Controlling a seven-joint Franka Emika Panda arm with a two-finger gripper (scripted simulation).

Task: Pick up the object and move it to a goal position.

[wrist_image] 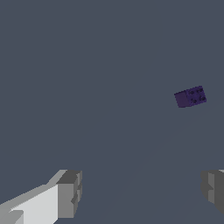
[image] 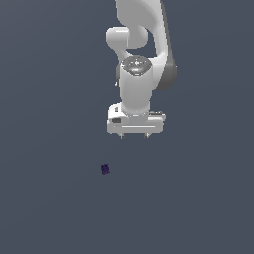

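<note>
Dark purple and very small, the object (image: 105, 169) sits alone on the grey table (image: 44, 198), and you have not yet touched it, so by my reading the task is at its very beginning: nothing is grasped, nothing is lifted, and no goal marker shows in either view for you to aim at. Your end effector (image: 134, 136) hangs above the table with its fingers (wrist_image: 70, 194) spread wide apart and nothing between them; the wrist view shows bare grey surface in the gap. Relative to the end effector, the object lies lower and toward the exterior view's left, clearly apart from the fingertips and not underneath them. In the wrist view the block (wrist_image: 190, 96) sits outside the line between the two fingers, beyond them and closer to the darker finger (wrist_image: 213, 189) than to the white-backed one, and it appears turned at a slight angle to the finger line. What remains, as I judge it, is the whole job: bring the end effector over the object, descend, close on it, lift, and carry it to the goal.
</note>
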